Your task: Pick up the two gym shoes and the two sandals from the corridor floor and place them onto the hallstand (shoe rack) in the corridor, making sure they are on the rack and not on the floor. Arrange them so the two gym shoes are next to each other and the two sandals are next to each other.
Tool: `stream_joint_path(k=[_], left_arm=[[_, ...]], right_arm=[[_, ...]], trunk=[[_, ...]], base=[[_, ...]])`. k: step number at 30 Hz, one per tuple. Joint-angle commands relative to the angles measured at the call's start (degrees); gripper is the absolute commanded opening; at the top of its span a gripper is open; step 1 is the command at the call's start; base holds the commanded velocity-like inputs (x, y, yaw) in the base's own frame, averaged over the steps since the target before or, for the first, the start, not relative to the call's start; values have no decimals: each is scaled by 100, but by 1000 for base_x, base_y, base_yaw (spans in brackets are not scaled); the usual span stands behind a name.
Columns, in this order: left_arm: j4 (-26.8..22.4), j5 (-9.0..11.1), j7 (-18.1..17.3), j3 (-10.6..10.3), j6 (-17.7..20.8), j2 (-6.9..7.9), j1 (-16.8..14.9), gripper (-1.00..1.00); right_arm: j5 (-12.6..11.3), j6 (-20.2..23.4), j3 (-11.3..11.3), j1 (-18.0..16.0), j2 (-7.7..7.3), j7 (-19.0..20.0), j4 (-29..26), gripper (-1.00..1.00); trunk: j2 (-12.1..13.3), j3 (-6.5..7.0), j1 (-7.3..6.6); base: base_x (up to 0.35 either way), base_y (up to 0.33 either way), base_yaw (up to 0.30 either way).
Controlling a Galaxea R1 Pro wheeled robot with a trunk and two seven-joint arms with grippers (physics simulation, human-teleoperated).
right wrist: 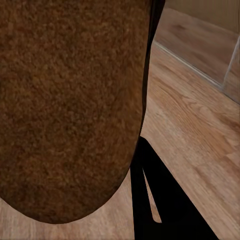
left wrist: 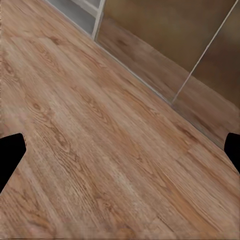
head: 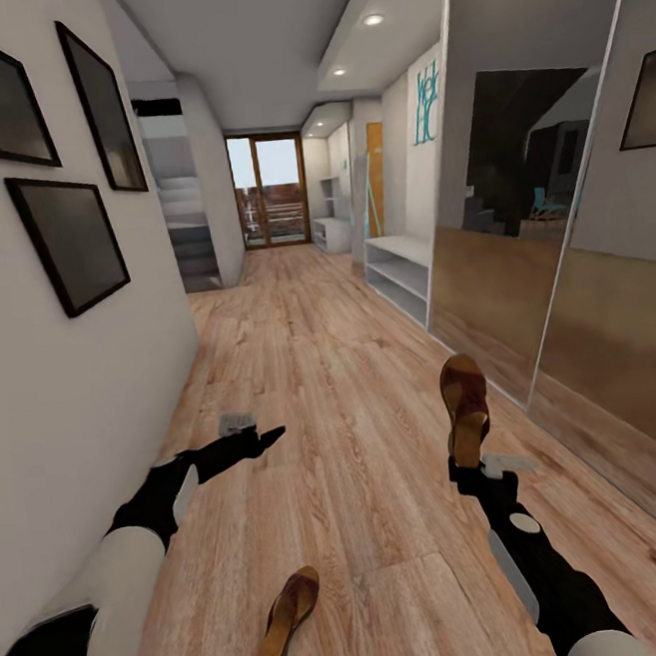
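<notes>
In the right gripper (head: 472,467), one sandal (head: 465,405); another sandal (head: 288,618) floorbound.

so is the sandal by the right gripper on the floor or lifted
Lifted: the sandal sticks up from the right gripper, which is shut on its heel.

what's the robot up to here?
It's gathering shoes in a corridor. The right gripper holds one brown sandal up off the wood floor. The second sandal lies on the floor near the robot. The left gripper is open and empty. A white two-tier rack stands ahead on the right.
</notes>
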Motion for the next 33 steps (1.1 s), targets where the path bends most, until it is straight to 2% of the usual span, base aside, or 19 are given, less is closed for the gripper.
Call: stream_joint_path(k=[1,3,4,5,7,8,9,12,16,26,33], left_arm=[[90,-40,-25,48,-77,38,-4,100],[272,-47,104,49,-374,108,-4,100],[1054,-65,1702,15,-1104,150,-4,100],[1220,-70,1920,10,-1227,145,-4,100],[1370,-73,2079,5,-1374,140,-4,100],[1492,-75,2182,2,-1534,137,-4,100],[1654,-97,2291,-1,-1802,132,-4,100],[1742,-212,2342,-2,-1944,132,-4,100],[1784,-354,2361,-3,-2000,132,-4,100],[1931,-394,2377,5,-2005,150,-4,100],[1980,-395,2383,-2,-2006,150,-4,100]], right_arm=[[-72,7,9,-2,-5,-25,-30,-100],[-72,41,9,-2,-9,-33,-75,-100],[-72,2311,-15,-2,-5,-41,-1006,-100],[-74,2665,-21,-2,-5,-44,-1285,-100],[-76,2934,-31,-2,-7,-41,-1558,-100],[-81,3113,-43,-2,-10,-38,-1834,-100],[-85,3303,-47,-2,-11,-30,-2343,-100],[-84,3390,-30,-2,-7,-28,-2652,-100],[-74,3430,-8,-2,2,-32,-2779,-100],[-72,3457,19,-2,2,-32,-2814,-100],[-74,3456,19,-2,2,-32,-2814,-100]], trunk=[[-3,-6,-1],[-3,-6,-1],[-3,-6,-1],[-3,-6,-1],[-3,-6,-1],[-3,-6,-1],[-3,-6,-1],[-3,-6,-1],[-3,-6,-1],[-3,-6,-1],[-3,-6,-1]], base=[[0,0,0],[0,0,0],[0,0,0],[0,0,0],[0,0,0],[0,0,0],[0,0,0],[0,0,0],[8,6,0],[153,138,-9],[36,33,-209]])
